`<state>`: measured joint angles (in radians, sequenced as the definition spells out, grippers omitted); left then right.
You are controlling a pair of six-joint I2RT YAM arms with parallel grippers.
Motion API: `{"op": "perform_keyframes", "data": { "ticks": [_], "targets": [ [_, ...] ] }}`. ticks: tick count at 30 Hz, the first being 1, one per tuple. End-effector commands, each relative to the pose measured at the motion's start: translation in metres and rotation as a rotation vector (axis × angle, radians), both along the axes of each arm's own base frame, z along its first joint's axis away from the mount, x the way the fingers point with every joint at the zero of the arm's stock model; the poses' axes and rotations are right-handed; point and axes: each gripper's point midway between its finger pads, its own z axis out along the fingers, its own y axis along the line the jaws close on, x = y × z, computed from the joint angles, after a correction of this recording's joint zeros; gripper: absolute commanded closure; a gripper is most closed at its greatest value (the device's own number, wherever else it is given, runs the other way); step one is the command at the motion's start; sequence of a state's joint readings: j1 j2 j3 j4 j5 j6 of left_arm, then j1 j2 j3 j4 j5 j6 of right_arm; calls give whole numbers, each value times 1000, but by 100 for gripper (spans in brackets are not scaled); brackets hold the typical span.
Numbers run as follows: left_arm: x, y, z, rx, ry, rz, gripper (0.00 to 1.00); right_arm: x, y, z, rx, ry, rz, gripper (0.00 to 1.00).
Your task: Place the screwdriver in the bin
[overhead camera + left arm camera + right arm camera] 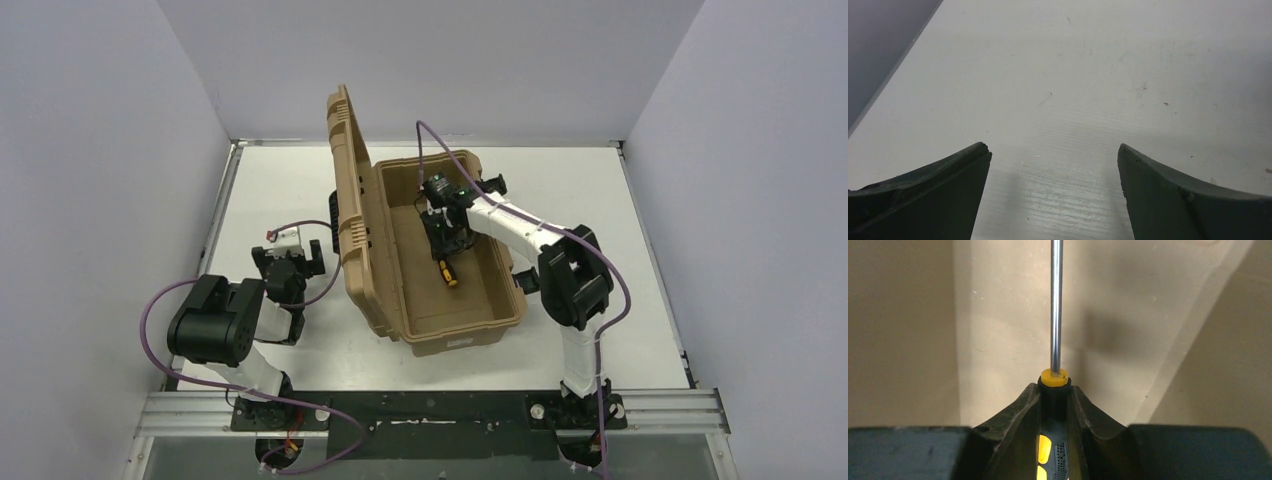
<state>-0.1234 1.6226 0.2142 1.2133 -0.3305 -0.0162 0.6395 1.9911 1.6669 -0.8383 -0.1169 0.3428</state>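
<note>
Item, screwdriver (1056, 315): we find it clamped by its handle between the nearly closed fingers of the right gripper (1054, 390), shaft running straight ahead, within the walls of the bin (468, 328). We cannot tell whether it touches the floor. We judge the low hold is meant to let it drop inside on release. Item, lid (345, 160): upright at the bin's left, giving access. Item, left gripper (1054, 150): jaws wide apart, empty, over the table (1098, 60), apart from the bin.

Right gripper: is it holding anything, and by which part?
The right gripper grips the small screwdriver with black-and-yellow handle and silver metal shaft by its handle, just behind the yellow collar.
</note>
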Motion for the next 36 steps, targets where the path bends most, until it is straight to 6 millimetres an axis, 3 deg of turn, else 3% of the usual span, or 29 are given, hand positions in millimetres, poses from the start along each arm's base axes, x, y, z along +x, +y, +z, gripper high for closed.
{"op": "perform_keyframes", "data": {
  "ticks": [1, 5, 8, 11, 16, 18, 21, 24, 27, 29, 33, 36],
  "targets": [
    [11, -2, 17, -14, -61, -6, 3, 8, 13, -19, 17, -35, -18, 100],
    [11, -2, 18, -15, -62, -6, 3, 3, 7, -49, -23, -5, -38, 100],
    [11, -2, 18, -15, -62, -6, 3, 3, 4, -57, -39, -8, -53, 100],
    [11, -2, 18, -14, -62, -6, 3, 4, 3, -58, -44, -18, -70, 87],
    [11, -1, 17, -13, -62, -6, 3, 11, 2, -42, -50, -47, -81, 53],
    [11, -1, 17, -12, -60, -5, 3, 16, 3, -28, -43, -71, -82, 43],
    [11, -1, 17, -12, -61, -5, 3, 27, 5, 3, -7, -123, -84, 36],
    [11, -1, 17, -12, -61, -6, 3, 39, 9, 42, 42, -213, -60, 23],
    [11, -1, 17, -12, -61, -5, 3, 52, 10, 89, 97, -333, -25, 1],
    [11, -1, 17, -11, -61, -6, 3, 58, 7, 122, 137, -425, -11, 0],
    [11, -1, 17, -12, -60, -6, 3, 69, -24, 182, 228, -605, -63, 0],
    [11, -2, 18, -12, -62, -6, 3, 77, -67, 205, 253, -724, -142, 0]
  ]
}}
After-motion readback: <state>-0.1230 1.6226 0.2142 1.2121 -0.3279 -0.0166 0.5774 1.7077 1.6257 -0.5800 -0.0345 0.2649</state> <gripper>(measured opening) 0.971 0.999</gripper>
